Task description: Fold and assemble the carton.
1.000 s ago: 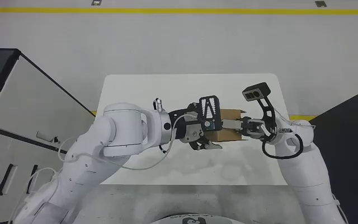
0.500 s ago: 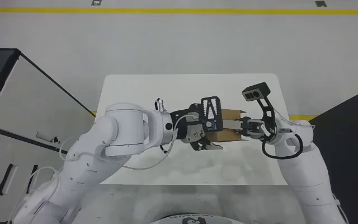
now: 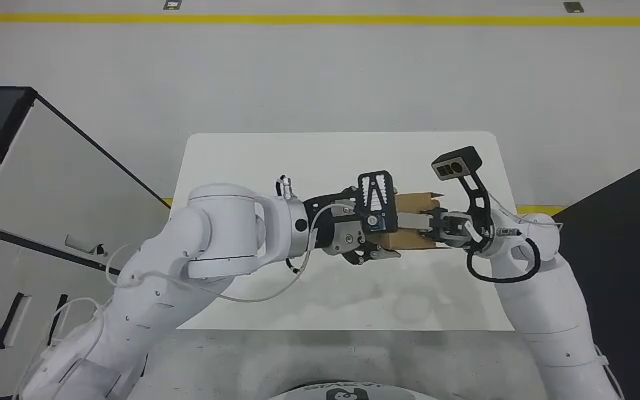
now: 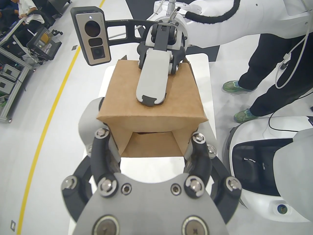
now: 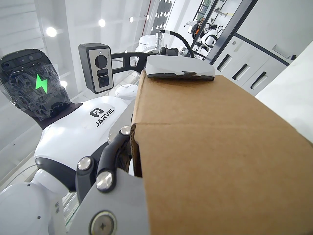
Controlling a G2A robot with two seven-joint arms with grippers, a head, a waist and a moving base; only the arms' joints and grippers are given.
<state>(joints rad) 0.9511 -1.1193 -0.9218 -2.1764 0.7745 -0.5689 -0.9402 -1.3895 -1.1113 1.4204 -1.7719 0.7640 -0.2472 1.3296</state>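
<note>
Between the two sets of jaws, the carton is sitting over the table, its long axis running straight from one gripper to the other. At the far end the right gripper is pinching the top panel. One white finger is lying flat along the cardboard and its partner is hiding underneath, so I am judging the grip from that alone. At the near end the left gripper is standing spread wide, straddling the open mouth with a finger resting along one side wall. That mouth is facing squarely into the left jaws, with its flaps tilting inward but not yet closed. To my eye the left arm is sitting nearer the unfinished end, so the folding is falling to it while the right is acting as the clamp.
</note>
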